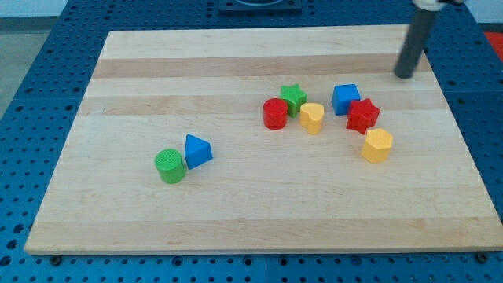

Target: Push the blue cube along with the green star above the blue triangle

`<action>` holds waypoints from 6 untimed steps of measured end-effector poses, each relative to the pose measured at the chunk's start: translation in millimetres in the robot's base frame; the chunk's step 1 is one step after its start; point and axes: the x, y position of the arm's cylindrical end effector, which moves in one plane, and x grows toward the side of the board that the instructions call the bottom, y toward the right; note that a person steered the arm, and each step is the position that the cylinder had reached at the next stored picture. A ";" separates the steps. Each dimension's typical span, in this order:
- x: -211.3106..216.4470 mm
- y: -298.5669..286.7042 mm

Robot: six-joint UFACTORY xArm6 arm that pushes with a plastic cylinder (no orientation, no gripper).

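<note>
Blue cube [345, 98] sits right of centre on the wooden worktop [236, 212], touching the red star [363, 115]; the green star [294, 97] lies left of it, beside the red cylinder [275, 114]. The blue triangle [197, 150] lies far left by the green cylinder [170, 166]. The rod's tip [404, 76], a tool with no jaws, grasps nothing, up-right of the cube.

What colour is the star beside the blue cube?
Red star, touching the blue cube; camera view.
</note>
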 end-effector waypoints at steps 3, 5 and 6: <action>49.7 -28.7; 49.6 -158.9; 49.6 -230.4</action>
